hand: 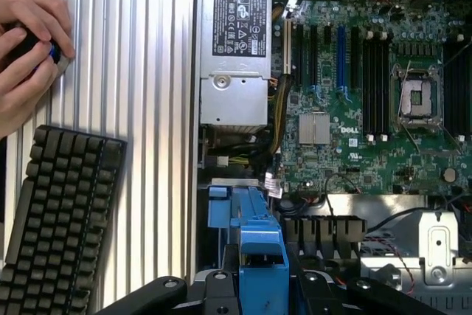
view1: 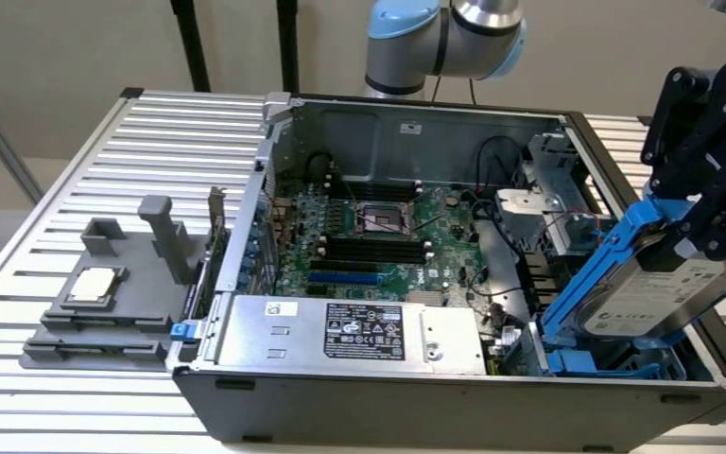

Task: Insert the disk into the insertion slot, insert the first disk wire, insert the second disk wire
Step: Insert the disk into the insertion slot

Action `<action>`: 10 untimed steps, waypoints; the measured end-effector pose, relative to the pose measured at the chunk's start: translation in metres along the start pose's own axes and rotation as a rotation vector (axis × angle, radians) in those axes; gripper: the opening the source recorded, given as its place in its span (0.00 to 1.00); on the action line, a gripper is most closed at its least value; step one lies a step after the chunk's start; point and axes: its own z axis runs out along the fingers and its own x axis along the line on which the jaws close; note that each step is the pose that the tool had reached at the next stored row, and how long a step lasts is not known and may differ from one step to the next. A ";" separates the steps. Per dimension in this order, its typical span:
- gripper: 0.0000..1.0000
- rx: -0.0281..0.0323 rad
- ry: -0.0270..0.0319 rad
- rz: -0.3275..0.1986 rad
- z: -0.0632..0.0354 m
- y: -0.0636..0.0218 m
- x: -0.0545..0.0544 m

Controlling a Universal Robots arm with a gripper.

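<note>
Gripper point(view1: 701, 232) is clamped on the upper end of the disk point(view1: 664, 291), jaws part-way closed across it. Disk hangs tilted, long axis running from gripper down twd the insertion slot point(view1: 593, 363), in the PC case point(view1: 464, 409) corner nr the surface's front edge, exterior view's right. Lower end points into slot mouth, which I judge lies below the gripper and to the exterior view's left. Can't tell how deep it sits.

You had the disk point(view1: 650, 298) tilted above the slot point(view1: 590, 362), at the exterior view's right of the motherboard point(view1: 388, 236).
</note>
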 end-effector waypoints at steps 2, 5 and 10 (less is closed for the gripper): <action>0.32 0.0000 -0.0013 -0.002 0.0008 0.0000 0.000; 0.32 -0.0002 -0.0036 -0.006 0.0014 0.0000 -0.001; 0.32 -0.0004 -0.0074 -0.011 0.0018 0.0000 -0.001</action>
